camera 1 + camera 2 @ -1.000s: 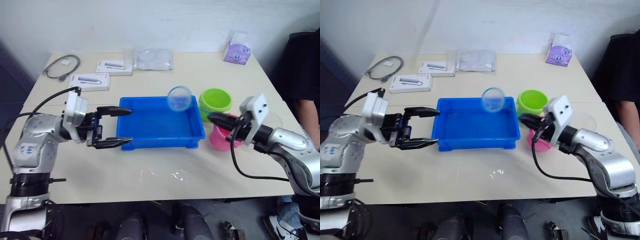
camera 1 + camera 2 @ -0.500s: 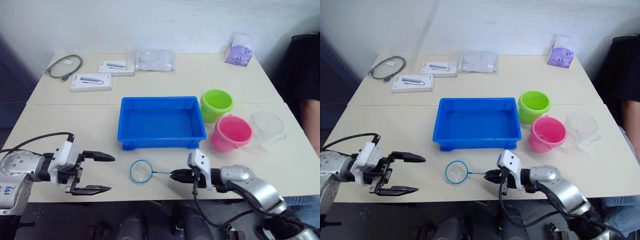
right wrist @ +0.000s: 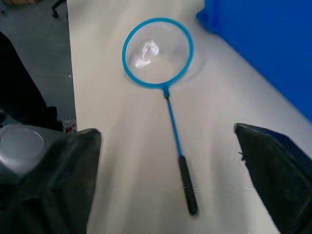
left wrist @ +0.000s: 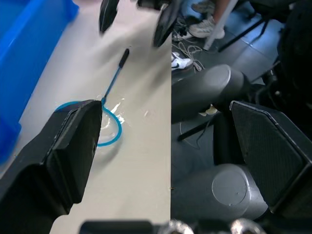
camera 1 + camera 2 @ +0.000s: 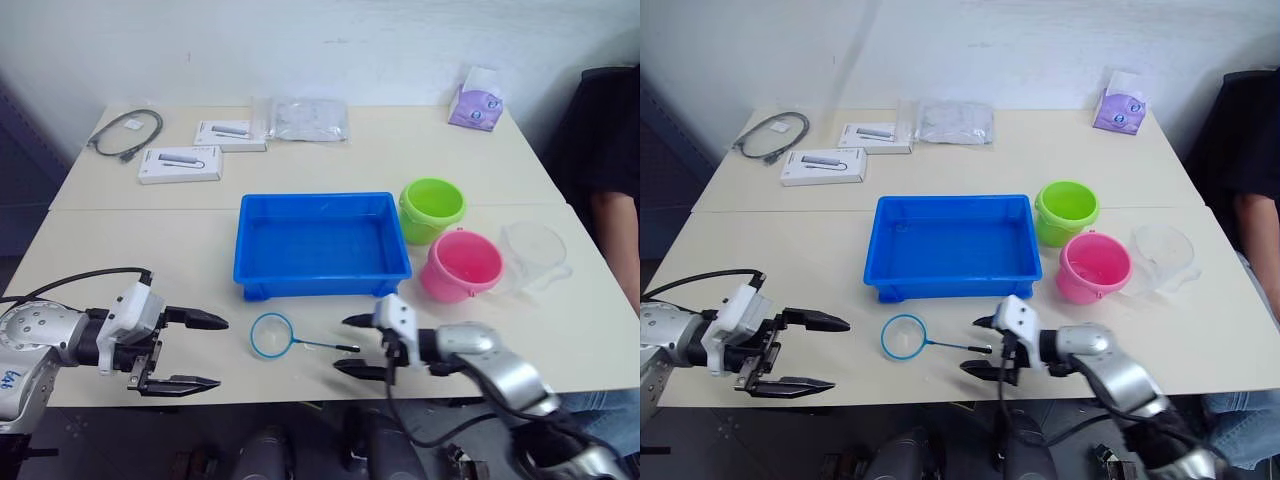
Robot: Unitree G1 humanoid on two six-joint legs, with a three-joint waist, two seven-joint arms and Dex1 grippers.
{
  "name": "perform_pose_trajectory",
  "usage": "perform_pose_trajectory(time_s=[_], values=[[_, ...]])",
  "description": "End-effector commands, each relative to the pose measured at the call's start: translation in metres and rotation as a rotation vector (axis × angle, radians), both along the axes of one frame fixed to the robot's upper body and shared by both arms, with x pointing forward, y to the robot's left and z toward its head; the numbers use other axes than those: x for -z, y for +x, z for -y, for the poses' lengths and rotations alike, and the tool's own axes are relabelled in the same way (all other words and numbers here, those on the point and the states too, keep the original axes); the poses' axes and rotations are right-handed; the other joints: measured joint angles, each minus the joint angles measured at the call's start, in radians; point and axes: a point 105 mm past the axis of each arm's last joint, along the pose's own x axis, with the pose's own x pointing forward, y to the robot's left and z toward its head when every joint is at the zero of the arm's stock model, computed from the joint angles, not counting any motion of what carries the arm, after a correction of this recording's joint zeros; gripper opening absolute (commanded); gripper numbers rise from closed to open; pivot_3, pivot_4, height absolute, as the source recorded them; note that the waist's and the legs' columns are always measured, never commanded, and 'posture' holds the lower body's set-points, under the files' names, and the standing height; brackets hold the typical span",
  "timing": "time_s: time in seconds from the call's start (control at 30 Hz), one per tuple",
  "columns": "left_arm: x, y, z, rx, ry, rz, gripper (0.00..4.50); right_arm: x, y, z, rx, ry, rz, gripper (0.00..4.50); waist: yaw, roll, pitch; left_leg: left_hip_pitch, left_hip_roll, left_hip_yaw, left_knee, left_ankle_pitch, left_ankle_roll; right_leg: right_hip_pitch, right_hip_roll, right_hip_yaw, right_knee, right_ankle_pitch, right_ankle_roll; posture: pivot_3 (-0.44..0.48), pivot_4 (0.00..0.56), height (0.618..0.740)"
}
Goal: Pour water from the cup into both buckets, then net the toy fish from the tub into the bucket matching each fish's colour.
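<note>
Left gripper [image 5: 205, 351]: fingers spread, holding nothing, at the counter's [image 5: 130, 240] near edge. The net [image 5: 285, 337] lies flat on the counter just in front of the tub [image 5: 322, 245], its handle end near the right gripper [image 5: 358, 345], whose fingers are spread and apart from it. Green bucket [image 5: 432, 208] and pink bucket [image 5: 462, 265] stand right of the tub, the cup [image 5: 535, 255] to the right of them. Two white boxes [image 5: 180, 163], a cable [image 5: 125, 132] and a clear bag [image 5: 308, 118] lie along the far side.
</note>
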Motion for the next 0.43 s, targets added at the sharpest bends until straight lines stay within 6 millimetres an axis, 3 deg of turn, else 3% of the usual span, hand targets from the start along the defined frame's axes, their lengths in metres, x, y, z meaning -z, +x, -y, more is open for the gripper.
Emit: perform_pose_trajectory(time_s=[0.03, 0.13, 0.2, 0.33, 0.43], values=[[0.005, 0.009, -0.032, -0.159, 0.128, 0.088, 4.50, -0.031, -0.024, 0.029, 0.006, 0.046, 0.045, 4.41, 0.008, 0.000, 0.000, 0.000, 0.000, 0.000, -0.001, 0.000, 0.000, 0.000, 0.000, 0.000, 0.000, 0.000, 0.000, 0.000, 0.150, 0.740], [0.014, 0.014, -0.053, -0.269, 0.172, 0.168, 4.50, -0.036, -0.038, 0.059, 0.064, 0.007, 0.081, 4.41, 0.011, 0.000, 0.000, 0.001, 0.001, 0.000, -0.001, -0.002, -0.001, 0.000, 0.001, 0.000, 0.000, -0.001, -0.001, 0.000, 0.150, 0.740], [0.031, 0.012, -0.075, -0.348, 0.227, 0.204, 4.50, -0.049, -0.038, 0.093, 0.201, 0.003, 0.184, 4.41, 0.013, 0.000, 0.000, 0.001, 0.001, 0.001, -0.001, -0.002, 0.000, 0.001, 0.001, 0.000, 0.000, -0.001, -0.001, 0.000, 0.150, 0.740], [0.041, 0.012, -0.086, -0.427, 0.214, 0.217, 4.50, -0.055, -0.054, 0.138, 0.247, -0.122, 0.364, 4.41, 0.014, -0.002, -0.001, 0.002, 0.001, 0.002, -0.001, -0.004, 0.002, 0.001, 0.001, 0.001, 0.000, 0.000, -0.001, 0.000, 0.150, 0.740], [0.048, 0.009, -0.092, -0.440, 0.229, 0.210, 4.50, -0.057, -0.056, 0.156, 0.305, -0.163, 0.446, 4.41, 0.013, -0.004, -0.003, 0.003, 0.001, 0.002, -0.001, -0.005, 0.002, 0.001, 0.001, 0.001, -0.001, 0.000, -0.001, 0.000, 0.150, 0.740]])
